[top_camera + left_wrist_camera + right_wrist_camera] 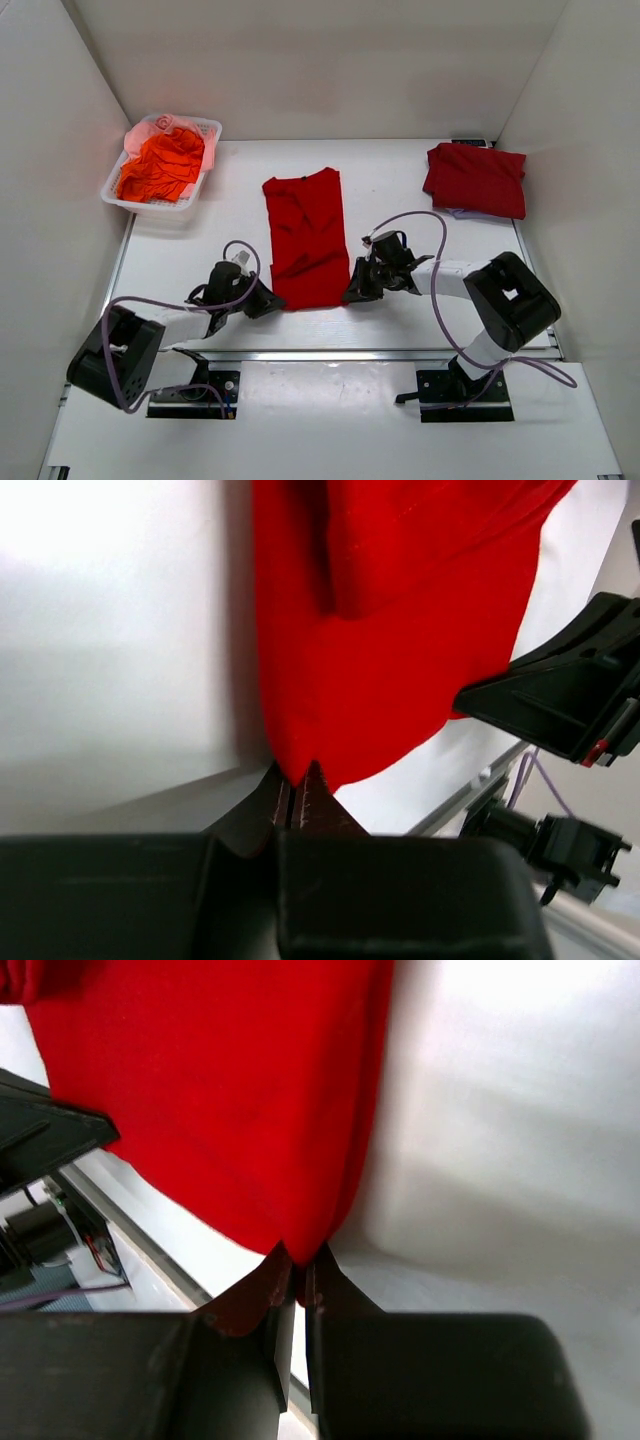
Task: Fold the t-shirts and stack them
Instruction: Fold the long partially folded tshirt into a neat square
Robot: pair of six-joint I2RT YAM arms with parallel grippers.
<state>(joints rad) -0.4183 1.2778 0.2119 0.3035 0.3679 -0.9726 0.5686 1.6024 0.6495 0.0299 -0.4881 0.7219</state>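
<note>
Basket point(208, 130) of white lattice plastic sits at the ten o'clock corner of the table point(400, 180), with crumpled t-shirts point(160, 168) heaped inside it. Next comes the left claw point(265, 300), low at seven o'clock of the spread t-shirt point(305, 235). Its jaws are pressed together on the left corner of the hem, and the left wrist view shows red cloth pinched between the tips. The spread t-shirt lies flat at mid-table, collar toward twelve o'clock. At its five o'clock the right claw point(357, 290) is likewise closed tight, nipping the right corner of the hem. Farther right, at two o'clock, a folded t-shirt pile point(476, 178) rests near the wall.
</note>
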